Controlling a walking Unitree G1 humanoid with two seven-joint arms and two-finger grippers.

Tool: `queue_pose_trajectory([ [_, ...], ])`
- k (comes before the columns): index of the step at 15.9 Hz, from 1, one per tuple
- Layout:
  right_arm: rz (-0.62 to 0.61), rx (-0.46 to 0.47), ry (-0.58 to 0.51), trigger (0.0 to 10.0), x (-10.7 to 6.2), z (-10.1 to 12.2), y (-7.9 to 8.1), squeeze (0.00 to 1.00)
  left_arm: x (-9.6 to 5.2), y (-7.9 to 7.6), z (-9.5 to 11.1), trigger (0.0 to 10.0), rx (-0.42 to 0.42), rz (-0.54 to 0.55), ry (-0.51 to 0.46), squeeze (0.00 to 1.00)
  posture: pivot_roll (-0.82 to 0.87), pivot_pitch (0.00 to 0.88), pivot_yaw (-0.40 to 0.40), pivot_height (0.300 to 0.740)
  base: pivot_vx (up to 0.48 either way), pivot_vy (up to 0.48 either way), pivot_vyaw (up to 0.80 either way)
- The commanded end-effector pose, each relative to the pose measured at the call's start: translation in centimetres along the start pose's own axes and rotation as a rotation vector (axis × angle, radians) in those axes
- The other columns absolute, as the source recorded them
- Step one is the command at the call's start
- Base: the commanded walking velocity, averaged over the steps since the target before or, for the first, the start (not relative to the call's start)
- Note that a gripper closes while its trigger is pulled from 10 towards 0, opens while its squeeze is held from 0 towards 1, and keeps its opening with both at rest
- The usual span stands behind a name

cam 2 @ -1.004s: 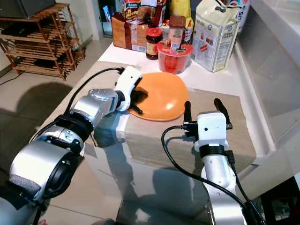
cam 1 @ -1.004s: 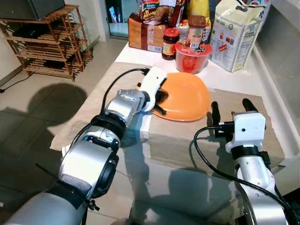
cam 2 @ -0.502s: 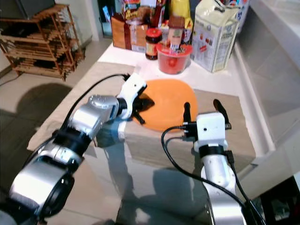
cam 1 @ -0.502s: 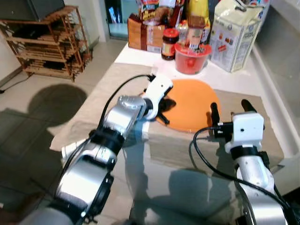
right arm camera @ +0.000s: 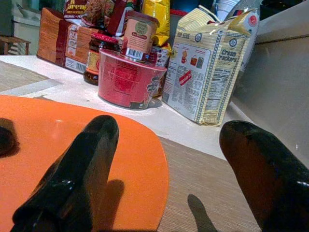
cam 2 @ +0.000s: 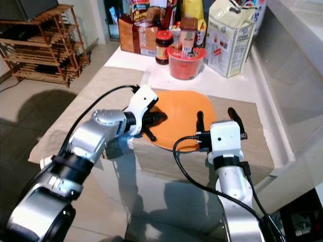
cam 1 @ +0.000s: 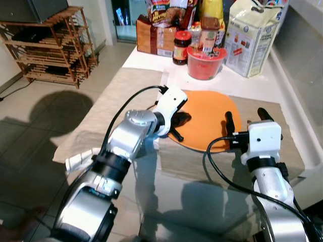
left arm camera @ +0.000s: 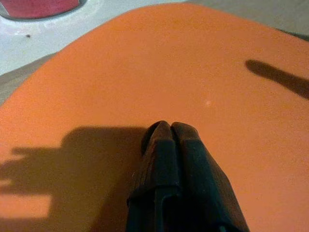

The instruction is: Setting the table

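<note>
Slid to the right and nearer since a second ago, orange plate on the counter's placemat, left end effector shut over its surface, right end effector spread apart just beside its right edge.

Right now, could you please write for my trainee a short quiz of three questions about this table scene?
1. True or false: the left gripper is shut on the rim of the flat orange plate.
2. What stands directly behind the plate, toward the groceries?
A. a round red plastic cup with a lid
B. a blue kettle
C. a green bottle
3. Fill in: the right gripper, beside the plate's near edge, has its fingers ____.

Key:
1. False; the left wrist view shows its fingers closed over the plate's surface.
2. A
3. open
</note>
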State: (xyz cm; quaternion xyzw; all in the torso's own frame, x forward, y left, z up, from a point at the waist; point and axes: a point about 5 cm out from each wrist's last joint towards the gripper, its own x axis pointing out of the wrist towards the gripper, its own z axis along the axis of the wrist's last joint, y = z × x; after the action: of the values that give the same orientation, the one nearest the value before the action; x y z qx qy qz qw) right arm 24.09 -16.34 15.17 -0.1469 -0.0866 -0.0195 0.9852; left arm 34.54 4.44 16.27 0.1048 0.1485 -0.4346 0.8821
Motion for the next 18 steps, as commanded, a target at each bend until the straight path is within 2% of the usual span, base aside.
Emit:
queue_pose_trajectory([
  [1,-0.001,-0.009,-0.008,10.0,0.3,0.2,0.0,0.0,-0.2,0.9,1.2,10.0,0.026,0.072,-0.088,0.0,-0.03,0.0,0.023,0.722,0.0,0.0,0.0],
  [4,-0.003,-0.01,-0.008,10.0,0.3,0.2,0.0,0.0,-1.2,1.9,4.4,10.0,-0.011,0.144,-0.276,0.0,-0.03,0.0,0.024,0.722,0.0,0.0,0.0],
  [5,-0.003,-0.01,-0.008,10.0,0.3,0.2,0.0,0.0,-1.4,1.9,4.8,10.0,-0.016,0.142,-0.294,0.0,-0.03,0.0,0.025,0.722,0.0,0.0,0.0],
  [7,-0.003,0.005,-0.008,10.0,0.2,0.2,0.1,0.0,-3.5,2.1,6.1,10.0,-0.037,0.173,-0.411,0.0,-0.03,0.0,0.03,0.722,0.0,0.0,0.0],
  [10,-0.013,0.026,-0.008,10.0,0.1,0.2,0.0,0.0,-5.1,2.7,4.4,10.0,-0.11,0.245,-0.457,0.0,-0.02,0.0,0.034,0.722,0.0,0.0,0.0],
  [12,-0.019,0.029,-0.001,10.0,0.1,0.0,-0.2,0.0,-6.1,2.4,2.8,10.0,-0.157,0.285,-0.471,0.0,-0.01,0.0,0.029,0.722,0.0,0.0,0.0],
  [14,-0.011,0.028,0.0,10.0,0.3,-0.1,-0.1,0.0,-6.5,1.5,2.0,10.0,-0.163,0.295,-0.457,0.0,0.0,0.0,0.021,0.722,0.0,0.0,0.0],
  [18,-0.002,0.028,-0.007,10.0,0.6,-0.1,0.0,0.0,-6.2,1.5,1.4,10.0,-0.169,0.306,-0.438,0.0,0.0,0.0,0.014,0.722,0.0,0.0,0.0],
])
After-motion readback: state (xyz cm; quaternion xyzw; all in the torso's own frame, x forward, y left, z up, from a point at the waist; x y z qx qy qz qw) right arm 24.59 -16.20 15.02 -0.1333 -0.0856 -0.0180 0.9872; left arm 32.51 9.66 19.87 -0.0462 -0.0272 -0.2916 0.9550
